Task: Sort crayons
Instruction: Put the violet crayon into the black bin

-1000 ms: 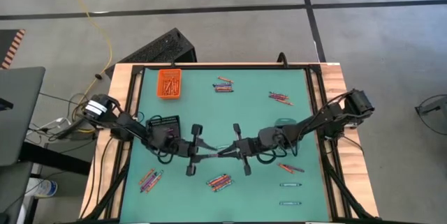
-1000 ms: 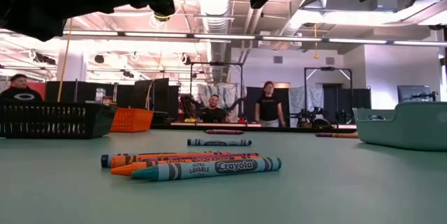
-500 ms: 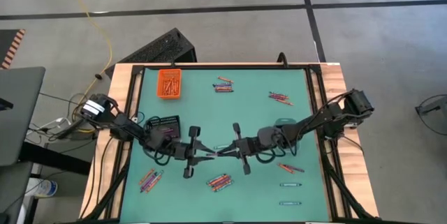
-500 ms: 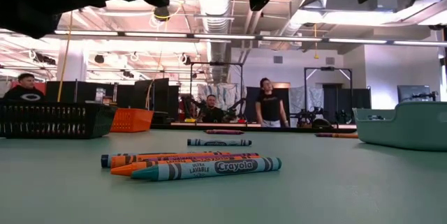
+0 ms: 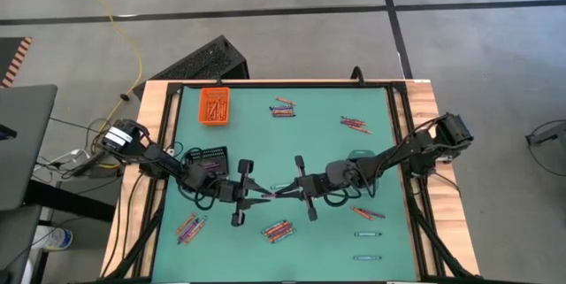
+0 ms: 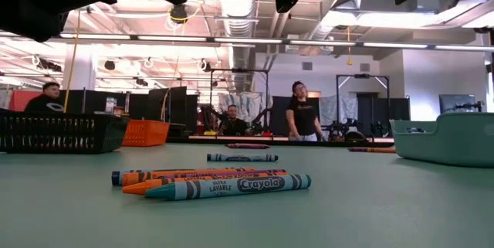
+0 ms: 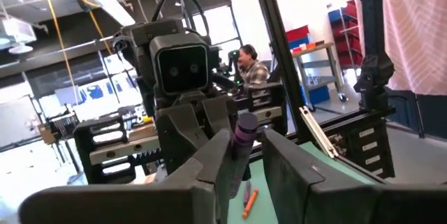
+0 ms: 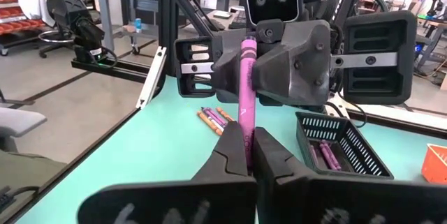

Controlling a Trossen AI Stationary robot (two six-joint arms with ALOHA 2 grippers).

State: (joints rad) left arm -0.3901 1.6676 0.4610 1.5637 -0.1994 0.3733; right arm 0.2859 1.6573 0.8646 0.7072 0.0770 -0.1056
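Above the middle of the green table, my right gripper (image 5: pixel 283 194) is shut on a purple crayon (image 8: pixel 246 84). My left gripper (image 5: pixel 263 197) faces it from the left. Its two fingers stand on either side of the crayon's free end (image 7: pixel 244 128), and a gap still shows beside the crayon in the left wrist view. Other crayons lie in small groups on the table: at the near middle (image 5: pixel 278 229), near left (image 5: pixel 189 227), far middle (image 5: pixel 283 107) and far right (image 5: pixel 354 124). My right gripper pinches the purple crayon's end (image 8: pixel 247 140) between its two fingers. The fingers come level from the table's right side and lie along the crayon. The crayon juts out past the fingertips toward the left gripper, lifted clear of the table.
An orange tray (image 5: pixel 213 105) with orange crayons stands at the far left. A black basket (image 5: pixel 209 157) holding purple crayons (image 8: pixel 327 154) sits beside the left arm. A pale tray (image 6: pixel 444 136) stands by the right arm. More crayons lie near right (image 5: pixel 367 213). People are in the room beyond.
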